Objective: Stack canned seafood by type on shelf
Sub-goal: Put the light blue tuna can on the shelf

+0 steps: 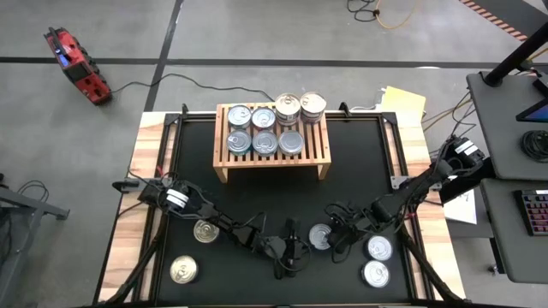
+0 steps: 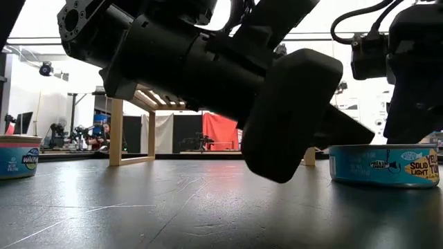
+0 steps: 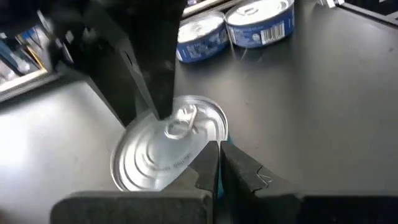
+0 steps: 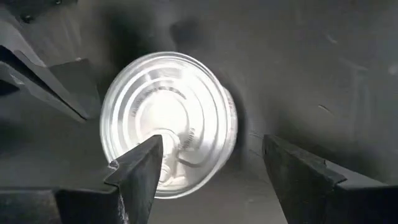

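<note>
With the right gripper (image 4: pixel 211 171) spread above a tin (image 1: pixel 320 236) and the left gripper (image 1: pixel 289 254) closed empty, we must next straddle and clamp it.

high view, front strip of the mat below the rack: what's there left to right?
Silver-lidded round tin near the front-left corner → gold-toned round tin by the left arm → shut left gripper → silver tin under the open right gripper → pair of silver-lidded tins at right, one behind the other.
</note>
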### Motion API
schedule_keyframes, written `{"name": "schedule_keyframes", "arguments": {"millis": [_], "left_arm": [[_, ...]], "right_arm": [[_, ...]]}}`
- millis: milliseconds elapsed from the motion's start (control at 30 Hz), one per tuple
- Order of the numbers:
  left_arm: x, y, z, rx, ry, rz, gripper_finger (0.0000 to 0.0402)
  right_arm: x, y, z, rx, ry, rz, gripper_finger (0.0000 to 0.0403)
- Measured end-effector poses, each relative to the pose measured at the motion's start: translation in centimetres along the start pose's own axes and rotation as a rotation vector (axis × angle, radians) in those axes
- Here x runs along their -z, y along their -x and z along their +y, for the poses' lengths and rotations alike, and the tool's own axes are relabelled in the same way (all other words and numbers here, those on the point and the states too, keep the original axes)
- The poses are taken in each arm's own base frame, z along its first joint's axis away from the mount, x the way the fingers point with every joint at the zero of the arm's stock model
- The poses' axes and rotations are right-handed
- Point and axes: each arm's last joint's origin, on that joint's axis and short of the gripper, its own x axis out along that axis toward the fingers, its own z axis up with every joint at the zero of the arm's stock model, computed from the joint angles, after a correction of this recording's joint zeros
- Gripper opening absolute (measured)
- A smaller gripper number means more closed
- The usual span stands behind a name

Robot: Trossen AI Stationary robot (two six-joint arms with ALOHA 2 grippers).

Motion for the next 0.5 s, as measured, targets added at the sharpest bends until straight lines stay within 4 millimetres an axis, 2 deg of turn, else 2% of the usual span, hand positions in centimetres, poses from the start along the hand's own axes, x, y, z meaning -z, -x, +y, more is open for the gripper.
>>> {"name": "schedule_keyframes", "arguments": {"millis": [167, 500], "left_arm": [[0.1, -0.4, 1.1, -0.004, 0.026, -0.002, 0.0], [0.9, -0.1, 0.9, 0.036, 0.101, 0.014, 0.0]], "right_arm": [[0.3, -0.4, -0.4, -0.023, -0.012, -0.009, 0.0276], [0.4, -0.6, -0.5, -0.062, -0.028, -0.025, 0.0279]]}}
